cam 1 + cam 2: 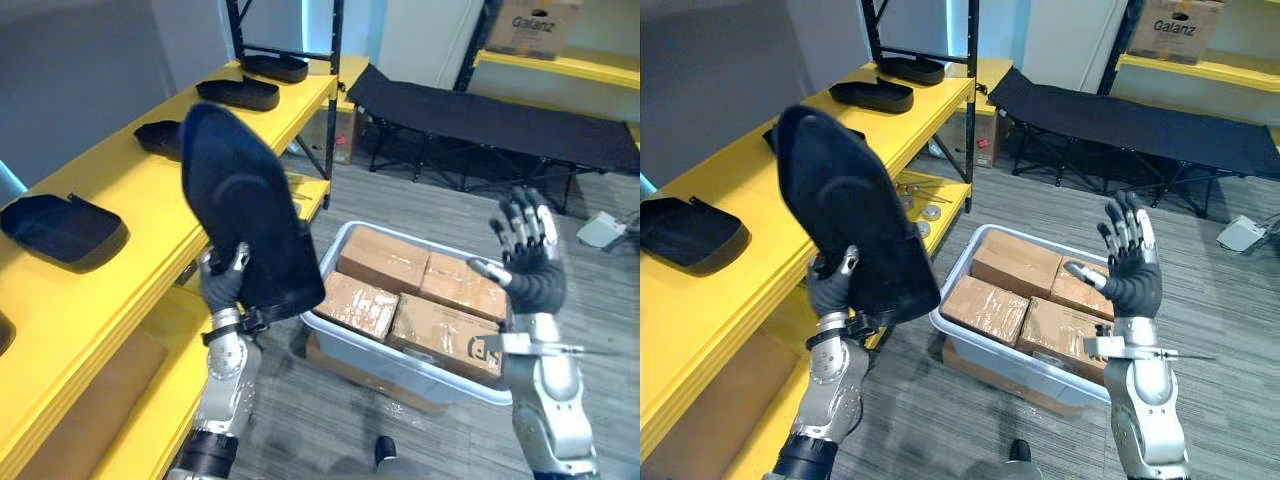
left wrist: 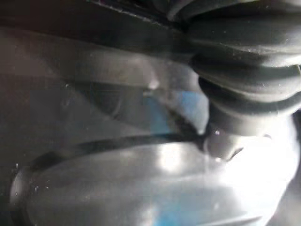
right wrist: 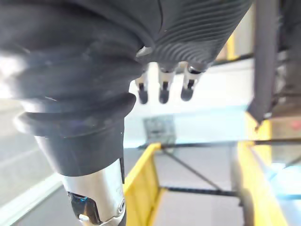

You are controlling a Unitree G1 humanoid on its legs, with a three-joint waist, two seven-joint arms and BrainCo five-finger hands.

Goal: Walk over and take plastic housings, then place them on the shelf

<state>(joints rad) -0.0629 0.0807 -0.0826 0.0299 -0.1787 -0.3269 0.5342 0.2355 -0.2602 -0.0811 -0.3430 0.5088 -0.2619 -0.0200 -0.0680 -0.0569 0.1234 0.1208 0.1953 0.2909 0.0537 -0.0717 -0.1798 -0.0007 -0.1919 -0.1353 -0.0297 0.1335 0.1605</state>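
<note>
Presently held: plastic housing [image 1: 245,215], upright in the air just off the front edge of the yellow shelf [image 1: 120,205], not yet set down.
Left hand [image 1: 222,282]: fingers clamped round the housing's lower edge.
Handling: probably light and stiff; the smooth shell could slip or swing from one low grip, so a hold on the rim nearer mid-length looks safer.
Right hand [image 1: 530,268]: raised, fingers spread, empty, over the tub [image 1: 340,335] of cardboard boxes [image 1: 385,258].
Shelf top: other housings [image 1: 62,228] lie along it, bare board between them.
</note>
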